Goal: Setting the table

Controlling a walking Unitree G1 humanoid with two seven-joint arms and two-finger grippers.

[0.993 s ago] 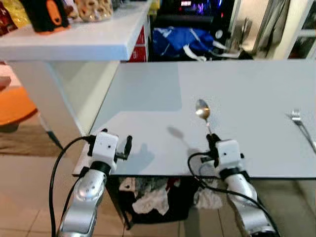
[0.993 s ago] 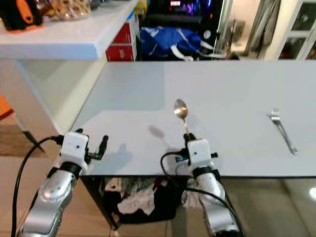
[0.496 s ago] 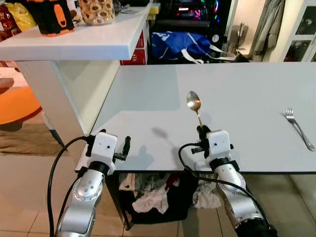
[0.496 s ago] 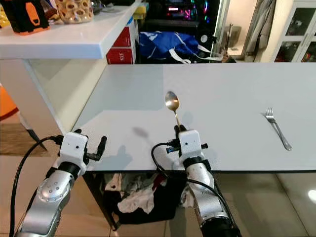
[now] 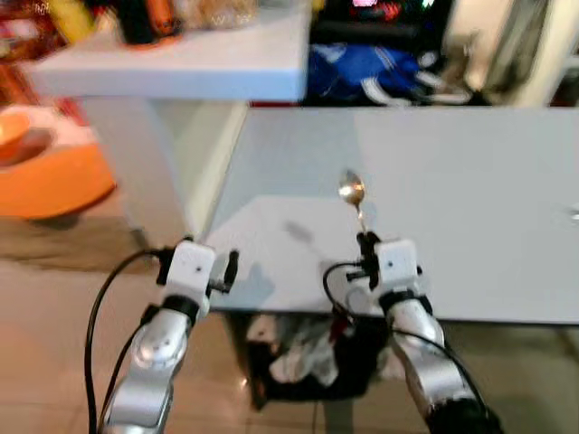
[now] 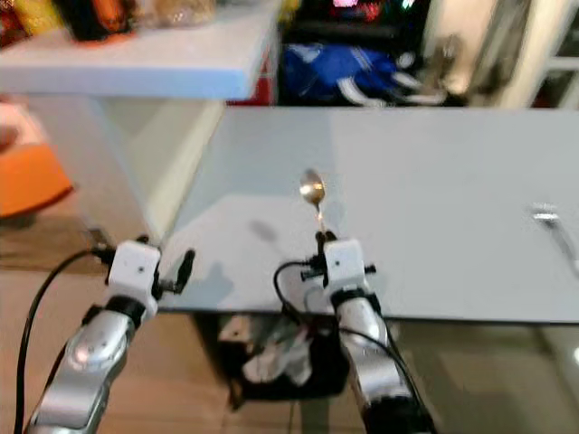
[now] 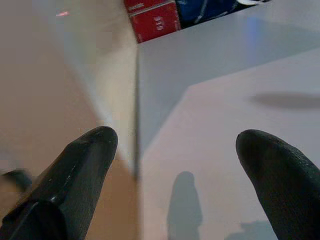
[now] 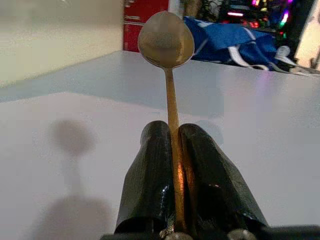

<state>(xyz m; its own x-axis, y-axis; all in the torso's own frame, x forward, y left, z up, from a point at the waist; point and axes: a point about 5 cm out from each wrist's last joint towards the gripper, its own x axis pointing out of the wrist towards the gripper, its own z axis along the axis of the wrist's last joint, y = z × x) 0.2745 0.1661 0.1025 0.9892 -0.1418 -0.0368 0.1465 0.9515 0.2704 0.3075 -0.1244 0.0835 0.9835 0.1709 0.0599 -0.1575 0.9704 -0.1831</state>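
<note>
A spoon is being carried to its place on the table (image 5: 470,172), so the step in hand is judged to be placement of cutlery. The next move would seem to call for the spoon to be lowered flat onto the grey top and let go, probably in line with the fork (image 6: 545,217), which is blurred and lies on the table far to the right of the spoon.

Taken from left to right with the table as landmark: an orange rounded object (image 5: 45,172) is seen left of the table, beyond a white raised counter (image 5: 181,63) that adjoins the table's left side. The left claw (image 5: 223,269) is held at the table's near left corner, just off the edge; its two black fingers (image 7: 75,175) are spread wide apart and nothing is held or touched by them.

Further right, at the table's near edge, the right claw (image 5: 365,242) is clenched tight around the handle of the spoon (image 5: 351,191). The spoon is kept upright above the table, bowl upward, its handle pinched between the two pressed-together fingers (image 8: 150,175). Its shadow is cast on the top just to the left. A dark bin of crumpled items (image 5: 308,357) is seen under the table.
</note>
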